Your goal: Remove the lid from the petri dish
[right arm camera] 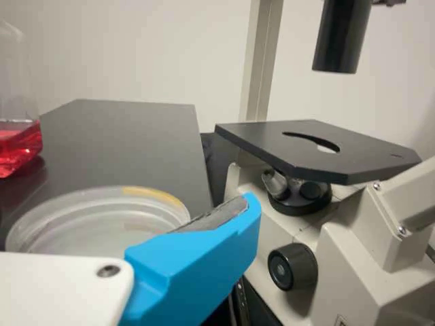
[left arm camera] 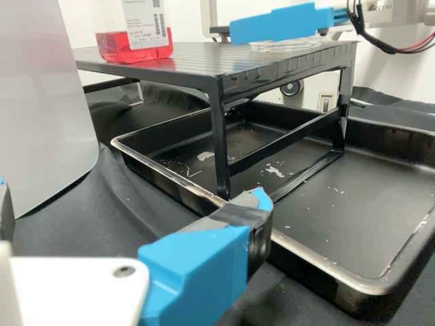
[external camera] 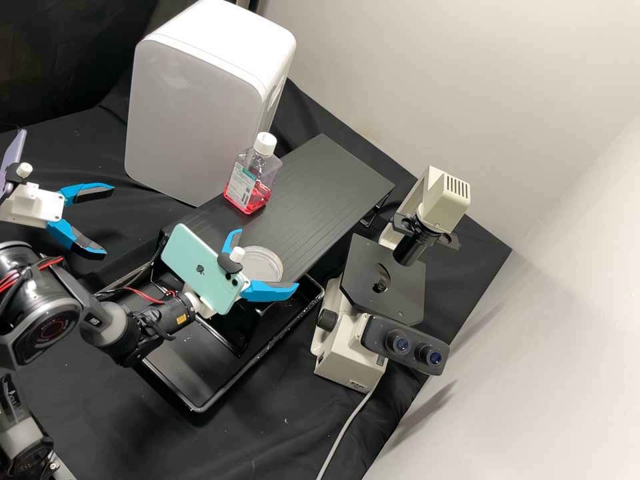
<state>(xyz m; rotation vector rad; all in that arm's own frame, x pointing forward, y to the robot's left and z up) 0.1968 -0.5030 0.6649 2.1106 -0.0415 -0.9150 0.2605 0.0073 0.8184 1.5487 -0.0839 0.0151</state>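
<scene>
A clear round petri dish (external camera: 262, 263) with its lid on sits at the near corner of the black raised shelf (external camera: 320, 193). My right gripper (external camera: 267, 261) is open, one blue finger on each side of the dish, at dish height. In the right wrist view the dish (right arm camera: 88, 221) lies just beyond my blue finger (right arm camera: 197, 258). My left gripper (external camera: 107, 220) hangs open and empty over the bench at the far left, well away from the shelf. Its wrist view looks across the tray at the dish (left arm camera: 285, 45) on the shelf edge, with its own finger (left arm camera: 204, 265) in front.
A flask of red liquid (external camera: 250, 177) stands on the shelf behind the dish. A tall white box (external camera: 207, 93) stands at the back left. The shelf stands in a black tray (external camera: 200, 373). A microscope (external camera: 393, 293) stands close on the right.
</scene>
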